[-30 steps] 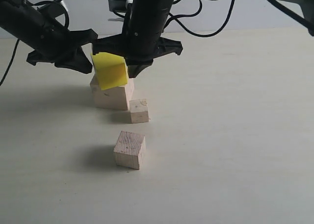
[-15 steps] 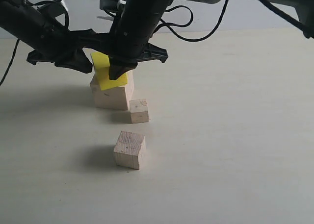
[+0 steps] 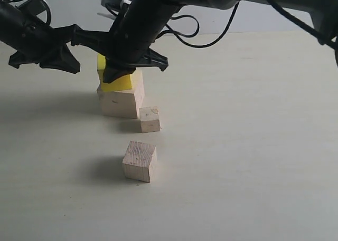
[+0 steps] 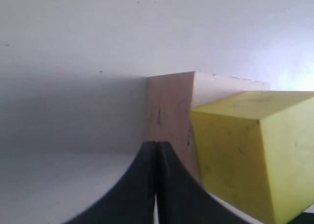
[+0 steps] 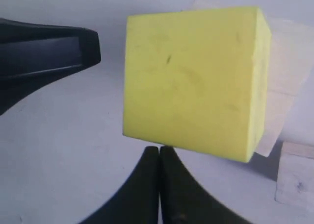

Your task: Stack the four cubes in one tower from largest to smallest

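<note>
My right tool, tips pressed together and empty, hovers just beside the yellow cube, which sits askew atop the large wood cube at the far left of the counter. My left tool, likewise closed on nothing, hangs close by. A careless nudge could tip the overhanging yellow cube, and a skewed base endangers later tiers.

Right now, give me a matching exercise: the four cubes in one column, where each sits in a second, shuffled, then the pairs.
1. bright yellow cube
2. large pale bare-wood cube
3. medium pale bare-wood cube
4. small pale bare-wood cube

A. alone, nearest the exterior camera
B. on top of another cube
C. on the table, beside the stack
D. underneath another cube

Pairs: 1-B, 2-D, 3-A, 4-C
</note>
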Robot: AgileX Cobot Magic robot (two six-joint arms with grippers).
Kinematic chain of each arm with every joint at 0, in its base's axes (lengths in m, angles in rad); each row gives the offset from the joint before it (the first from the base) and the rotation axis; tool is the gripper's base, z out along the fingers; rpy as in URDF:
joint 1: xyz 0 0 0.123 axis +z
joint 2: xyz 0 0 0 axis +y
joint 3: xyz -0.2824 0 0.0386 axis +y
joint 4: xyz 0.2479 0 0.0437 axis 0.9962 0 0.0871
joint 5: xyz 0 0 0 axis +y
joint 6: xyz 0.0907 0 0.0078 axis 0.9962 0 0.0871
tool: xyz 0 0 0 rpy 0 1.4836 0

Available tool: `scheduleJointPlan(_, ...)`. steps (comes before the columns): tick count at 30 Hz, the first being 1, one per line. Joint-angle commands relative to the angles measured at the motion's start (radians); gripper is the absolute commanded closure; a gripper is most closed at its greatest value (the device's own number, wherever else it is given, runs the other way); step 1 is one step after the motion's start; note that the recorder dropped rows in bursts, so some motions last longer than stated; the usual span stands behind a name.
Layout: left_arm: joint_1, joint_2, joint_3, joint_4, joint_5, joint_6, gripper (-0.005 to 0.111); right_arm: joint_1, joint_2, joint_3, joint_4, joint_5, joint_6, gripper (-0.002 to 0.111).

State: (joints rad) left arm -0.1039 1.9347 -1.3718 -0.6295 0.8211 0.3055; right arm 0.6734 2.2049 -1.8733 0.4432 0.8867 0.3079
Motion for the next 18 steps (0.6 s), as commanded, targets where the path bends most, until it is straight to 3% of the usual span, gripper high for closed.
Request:
scheduleJointPlan(1, 0.003, -0.004, -0.001, -0.016, -0.003, 0.008, 0.107, 0.002, 0.032, 0.001, 0.130, -0.021, -0.100, 0.108)
scheduleJointPlan(13, 0.003, -0.004, -0.001, -0.050, -0.007, 0.042, 0.107, 0.002, 0.032, 0.001, 0.123, -0.142, -0.098, 0.108)
scheduleJointPlan(18, 0.003, -0.004, -0.001, -0.106, -0.005, 0.095, 0.107, 0.002, 0.026, 0.001, 0.123, -0.092, -0.107, 0.108)
